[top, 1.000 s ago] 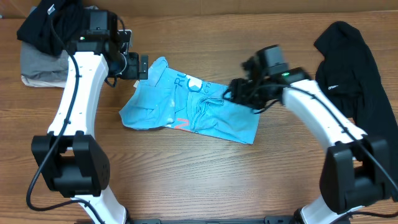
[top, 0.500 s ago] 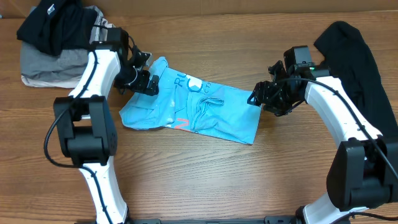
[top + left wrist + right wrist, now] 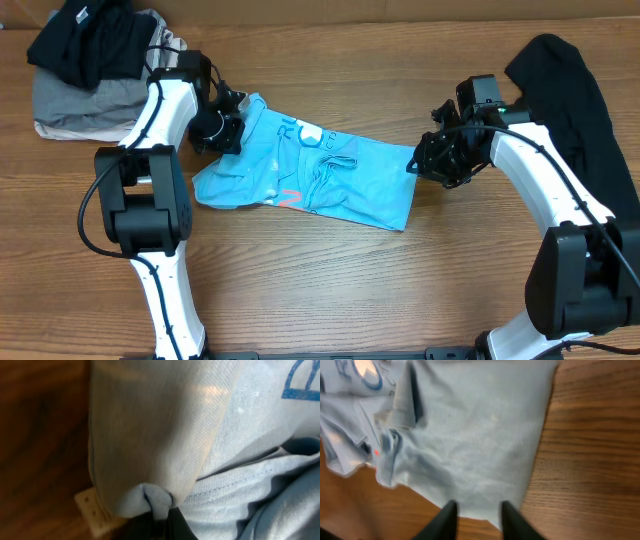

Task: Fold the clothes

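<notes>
Light-blue fabric bunches in the left gripper (image 3: pixel 222 130), clamped tight on the T-shirt (image 3: pixel 320 175) at its ten o'clock corner. The shirt lies crumpled at the centre of the table (image 3: pixel 350 290). The right gripper (image 3: pixel 415 165) stands partly open at the shirt's three o'clock edge, its fingers (image 3: pixel 449 520) apart above the hem. A second ago the left jaws gaped wide beside the cloth and the right arm hung over the shirt's right side. Two arms, one blue shirt and two dark pieces are in view. A black garment (image 3: pixel 565 110) lies at the table's two o'clock, and a black bundle (image 3: pixel 85 45) sits atop grey cloth (image 3: pixel 70 105) at ten o'clock.
</notes>
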### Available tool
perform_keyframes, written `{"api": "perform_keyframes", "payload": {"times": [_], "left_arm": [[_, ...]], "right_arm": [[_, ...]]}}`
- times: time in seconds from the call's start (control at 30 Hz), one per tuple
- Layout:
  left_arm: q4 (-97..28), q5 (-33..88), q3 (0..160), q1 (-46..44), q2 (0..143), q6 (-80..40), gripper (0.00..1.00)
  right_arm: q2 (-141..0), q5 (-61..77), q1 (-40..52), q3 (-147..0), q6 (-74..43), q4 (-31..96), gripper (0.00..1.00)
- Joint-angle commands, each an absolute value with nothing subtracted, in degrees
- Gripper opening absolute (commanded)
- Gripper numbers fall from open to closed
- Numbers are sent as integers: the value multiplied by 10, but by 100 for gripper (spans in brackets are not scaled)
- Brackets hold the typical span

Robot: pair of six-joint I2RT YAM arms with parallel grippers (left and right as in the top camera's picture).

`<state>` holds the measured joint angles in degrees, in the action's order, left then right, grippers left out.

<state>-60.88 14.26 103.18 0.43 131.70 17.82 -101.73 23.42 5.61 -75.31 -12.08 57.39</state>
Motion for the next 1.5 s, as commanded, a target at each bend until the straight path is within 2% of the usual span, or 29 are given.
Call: {"api": "perform_keyframes", "payload": {"times": [0.0,0.07,0.3,0.53,0.73,1.0,1.33,1.37,1.43,1.47], "left_arm": [[-650,115,1069,9,1344,145,4],[-692,115,1111,10,1344,133,4],[-844,116,1282,3,1344,126,4],[-925,117,1386,-24,1343,126,4],[-954,126,1396,-81,1343,126,4],[-957,136,1392,-201,1344,121,4],[-915,136,1381,-324,1347,85,4],[-908,136,1379,-331,1347,85,5],[-889,136,1373,-345,1347,85,16],[-880,136,1370,-351,1347,85,29]], "right_arm": [[-1002,231,56,-764,-124,567,14],[-1006,232,56,-761,-124,558,4],[-1051,232,70,-761,-124,516,4],[-1123,256,84,-760,-124,465,4],[-1142,269,83,-761,-124,452,4],[-1135,298,64,-762,-119,460,4],[-1003,334,-53,-809,-111,519,4],[-993,334,-62,-814,-104,527,4],[-969,333,-85,-824,-93,546,6],[-959,333,-95,-827,-89,553,7]]}}
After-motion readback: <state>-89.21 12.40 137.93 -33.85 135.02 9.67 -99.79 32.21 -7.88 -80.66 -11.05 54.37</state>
